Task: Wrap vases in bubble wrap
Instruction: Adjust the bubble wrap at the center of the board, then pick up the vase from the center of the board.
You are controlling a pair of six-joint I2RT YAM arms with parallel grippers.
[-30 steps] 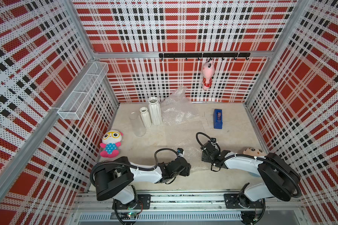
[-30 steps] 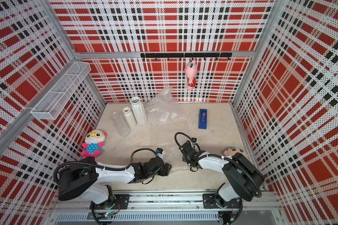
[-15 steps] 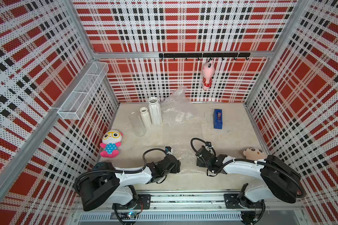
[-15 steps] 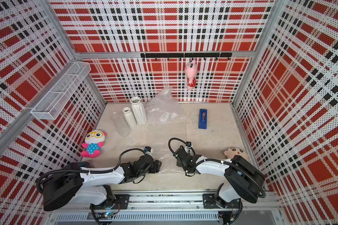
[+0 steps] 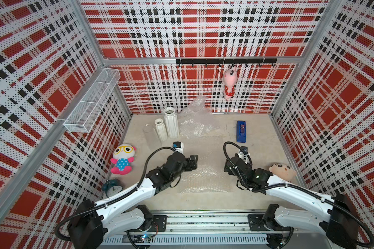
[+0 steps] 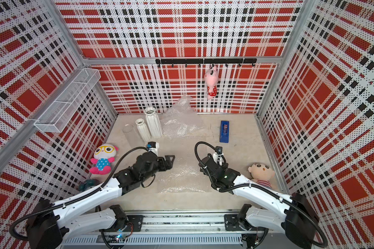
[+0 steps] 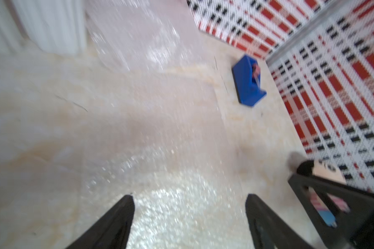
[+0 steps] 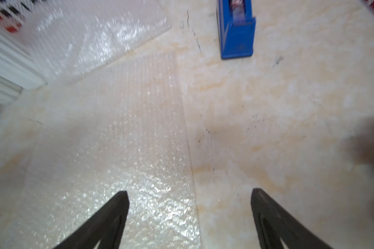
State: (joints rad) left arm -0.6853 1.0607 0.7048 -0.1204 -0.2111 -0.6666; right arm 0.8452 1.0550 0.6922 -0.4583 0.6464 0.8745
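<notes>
Bubble wrap [image 5: 203,174], one flat sheet, lies on the table [image 5: 257,155] at front centre, between the two grippers. A second, crumpled sheet [image 5: 195,122] rests against the back wall [image 5: 203,86]. We judge the flat sheet's long axis to run from the robot toward that wall. The vases stand upright in a close row at the back left, beyond the sheet's far left corner: clear glass cylinder [image 5: 150,134], short ribbed vase [image 5: 160,129] and taller ribbed vase [image 5: 171,122], the last just beside the crumpled sheet. The left gripper [image 7: 189,197] hangs over the flat sheet's left part, jaws spread wide and empty. The right gripper [image 8: 189,193] straddles its right edge, likewise released. The left arm [image 5: 127,194] is nearer the vases, so we expect a vase to be fetched from that side. Both wrist views are blurred, the glass cylinder's outline is faint, and the sheet's far edge melts into the table.
</notes>
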